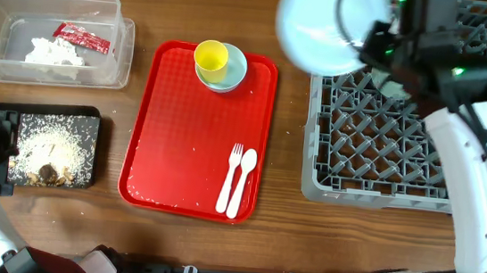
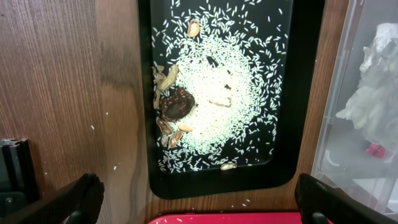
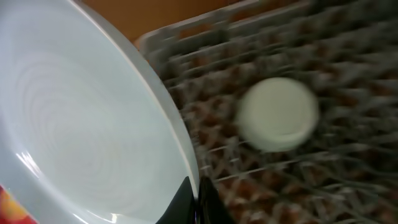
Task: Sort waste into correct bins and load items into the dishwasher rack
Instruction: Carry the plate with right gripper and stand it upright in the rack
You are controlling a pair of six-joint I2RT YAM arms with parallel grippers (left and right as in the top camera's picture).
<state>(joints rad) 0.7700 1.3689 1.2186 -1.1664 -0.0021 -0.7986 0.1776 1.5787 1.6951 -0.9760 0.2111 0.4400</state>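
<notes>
One bowl [image 3: 277, 114] sat in the rack [image 3: 348, 56] near the plate [image 3: 81, 137]. Right gripper [image 3: 196, 194] clamped the plate's rim; left gripper [image 2: 199, 205] gaped.

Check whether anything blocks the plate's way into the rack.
Only one thing: a pale round bowl sits in the rack, beside the plate that the right gripper holds over its corner. The rest of it looks free.
</notes>
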